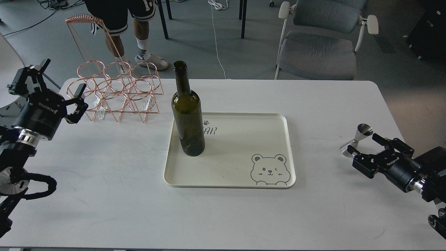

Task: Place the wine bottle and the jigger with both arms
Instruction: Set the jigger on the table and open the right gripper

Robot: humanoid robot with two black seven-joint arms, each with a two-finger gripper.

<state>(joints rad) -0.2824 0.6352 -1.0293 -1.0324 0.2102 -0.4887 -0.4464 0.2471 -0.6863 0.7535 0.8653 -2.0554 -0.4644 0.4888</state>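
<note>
The wine bottle (187,115) is stood upright on the tray (278,174); the jigger (357,139) is flanked by the spread right gripper (366,148), and the left gripper (57,89) is splayed empty

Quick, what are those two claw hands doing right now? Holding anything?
Left gripper: fingers spread open, holding nothing, raised beside the copper wire rack.
Right gripper: fingers open, holding nothing, right next to the jigger on the table.

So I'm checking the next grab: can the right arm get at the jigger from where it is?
Probably yes: the right gripper is open right beside the jigger, which stands on bare table with nothing between them.
</note>
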